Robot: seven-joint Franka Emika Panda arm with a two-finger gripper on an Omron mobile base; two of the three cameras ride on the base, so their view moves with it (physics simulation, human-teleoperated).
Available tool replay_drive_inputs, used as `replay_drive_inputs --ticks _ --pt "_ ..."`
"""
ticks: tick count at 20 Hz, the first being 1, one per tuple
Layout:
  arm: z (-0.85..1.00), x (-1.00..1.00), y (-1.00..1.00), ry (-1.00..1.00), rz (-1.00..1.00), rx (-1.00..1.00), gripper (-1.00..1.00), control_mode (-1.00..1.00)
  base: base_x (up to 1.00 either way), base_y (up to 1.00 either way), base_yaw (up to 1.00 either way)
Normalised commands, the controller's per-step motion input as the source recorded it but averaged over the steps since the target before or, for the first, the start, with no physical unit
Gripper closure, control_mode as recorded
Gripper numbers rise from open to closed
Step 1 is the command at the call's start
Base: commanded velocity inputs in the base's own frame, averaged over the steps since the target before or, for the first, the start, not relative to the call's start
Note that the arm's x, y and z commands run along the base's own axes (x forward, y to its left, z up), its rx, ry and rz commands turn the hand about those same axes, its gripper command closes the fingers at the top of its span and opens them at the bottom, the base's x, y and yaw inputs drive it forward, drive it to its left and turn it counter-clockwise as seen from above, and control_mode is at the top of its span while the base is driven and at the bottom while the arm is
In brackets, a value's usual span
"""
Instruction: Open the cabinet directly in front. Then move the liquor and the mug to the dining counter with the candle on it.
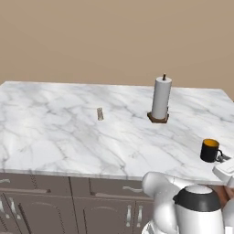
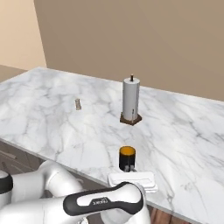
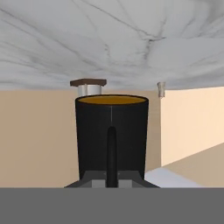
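Mug (image 3: 111, 135) handle is showing head-on in hand view; gripper (image 2: 129, 167) is pinching it in the air above the dining counter (image 1: 55, 137), near the towel roll (image 1: 161, 98).

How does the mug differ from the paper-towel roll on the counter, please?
The mug is black with an orange inside; the roll is white on a brown base. The mug is short and squat, the roll tall and slim. The mug is held in the air near the counter edge, the roll farther in. Both are upright.
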Motion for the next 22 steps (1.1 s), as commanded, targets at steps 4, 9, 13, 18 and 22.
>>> replay_drive_inputs --ticks 4,9,13,18,22 --pt "-0.13 0.00 -0.11 0.00 0.00 0.00 1.00 -1.00 0.00 0.00 0.00" --pt "-0.22 0.00 -0.16 0.00 0.00 0.00 1.00 -1.00 0.00 0.00 0.00" --pt "-0.22 0.00 -0.13 0.00 0.00 0.00 1.00 -1.00 0.00 0.00 0.00" --pt "-0.19 0.00 -0.12 0.00 0.00 0.00 1.00 -1.00 0.00 0.00 0.00" --pt "-0.17 0.00 -0.10 0.00 0.00 0.00 1.00 -1.00 0.00 0.00 0.00"
